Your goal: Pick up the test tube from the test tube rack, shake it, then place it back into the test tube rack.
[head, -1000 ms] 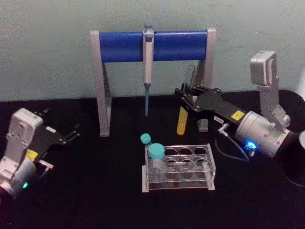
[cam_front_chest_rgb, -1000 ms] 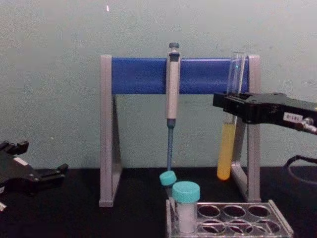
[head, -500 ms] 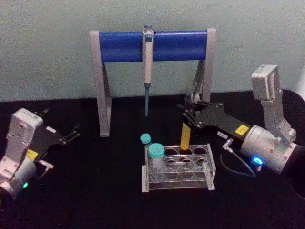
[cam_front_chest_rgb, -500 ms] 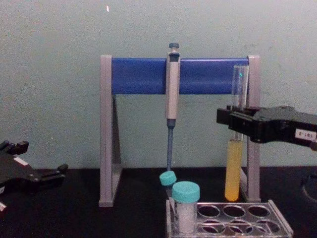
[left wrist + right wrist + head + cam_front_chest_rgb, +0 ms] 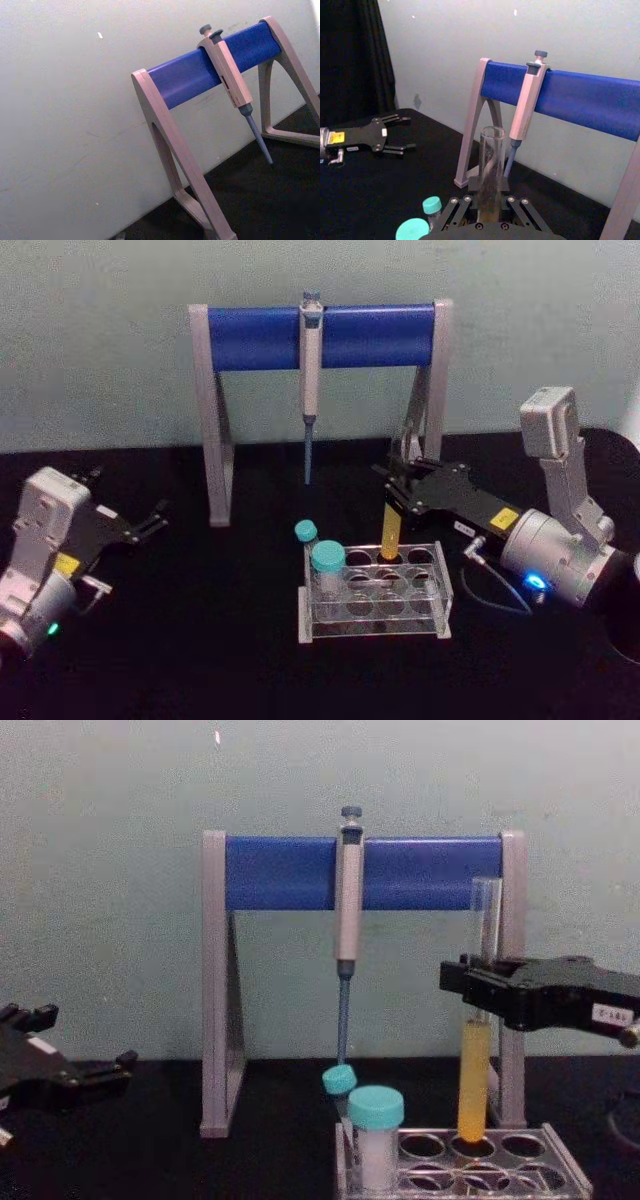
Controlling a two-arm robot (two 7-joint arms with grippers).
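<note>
The test tube (image 5: pixel 389 528) is a slim clear glass tube with yellow liquid in its lower part. It stands upright with my right gripper (image 5: pixel 398 490) shut on its middle. In the chest view the test tube (image 5: pixel 476 1050) has its rounded bottom at the mouth of the middle hole in the back row of the test tube rack (image 5: pixel 566 1157), held by the right gripper (image 5: pixel 479 996). The clear test tube rack (image 5: pixel 372 620) sits at the table's centre. The right wrist view shows the test tube (image 5: pixel 490 165) rising between the fingers. My left gripper (image 5: pixel 140 512) rests open at the far left.
A grey-and-blue pipette stand (image 5: pixel 260 337) with a hanging pipette (image 5: pixel 311 360) rises behind the rack. Two teal-capped tubes (image 5: pixel 327 558) occupy the rack's left end. A cable (image 5: pixel 490 585) lies beside the right arm. The black table is bare between the left gripper and the rack.
My right gripper has come forward and down with the test tube, from in front of the stand's right leg to the rack's back row. The left arm has not moved.
</note>
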